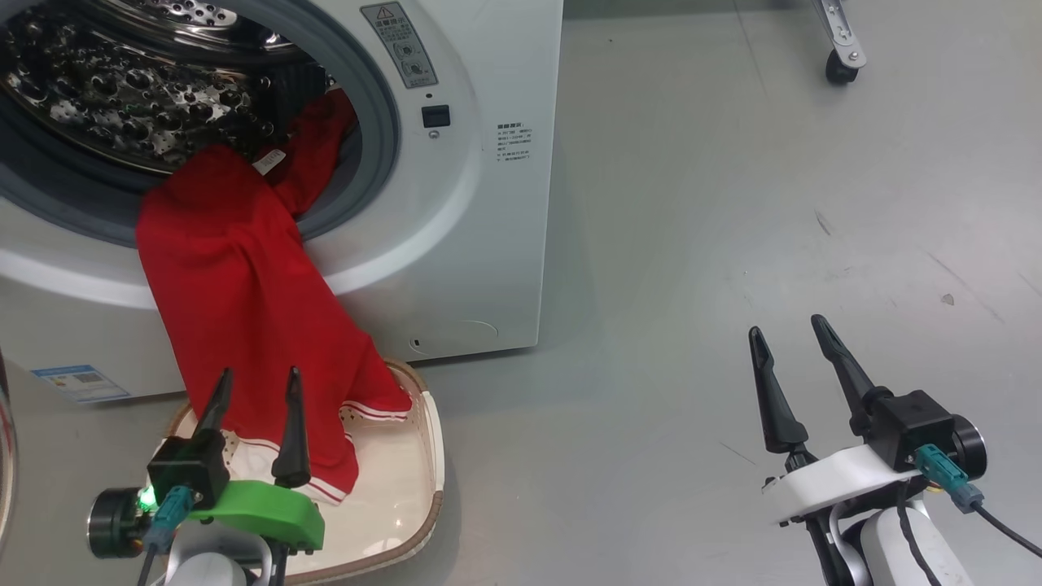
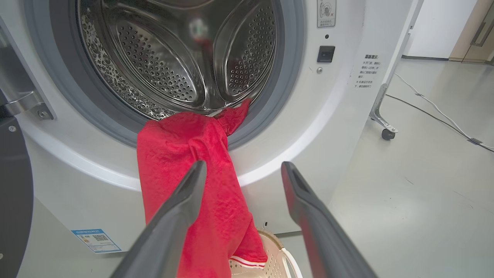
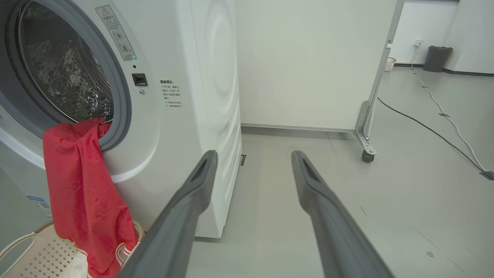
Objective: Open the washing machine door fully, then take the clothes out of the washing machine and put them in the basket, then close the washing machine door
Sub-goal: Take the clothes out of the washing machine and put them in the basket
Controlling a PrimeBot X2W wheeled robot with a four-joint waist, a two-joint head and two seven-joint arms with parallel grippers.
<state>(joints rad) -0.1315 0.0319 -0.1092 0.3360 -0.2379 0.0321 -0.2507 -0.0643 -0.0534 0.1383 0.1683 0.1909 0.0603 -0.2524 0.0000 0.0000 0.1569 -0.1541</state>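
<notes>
Grey floor point(image 1: 692, 244) on the head cam: red clothes point(image 1: 236, 309) hang out of the washing machine point(image 1: 488, 203), bottom end in the basket point(image 1: 427, 456). Left wrist cam: my left gripper point(image 2: 244, 165) gapes wide, empty, pointing at them. Right wrist cam: my right gripper point(image 3: 254, 153) is spread wide too, empty, over floor beside the machine.

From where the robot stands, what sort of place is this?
Probably a lab or test room rather than a home laundry: the washing machine stands alone on a bare grey floor, beside a white wheeled partition, with loose cables trailing across the floor.
</notes>
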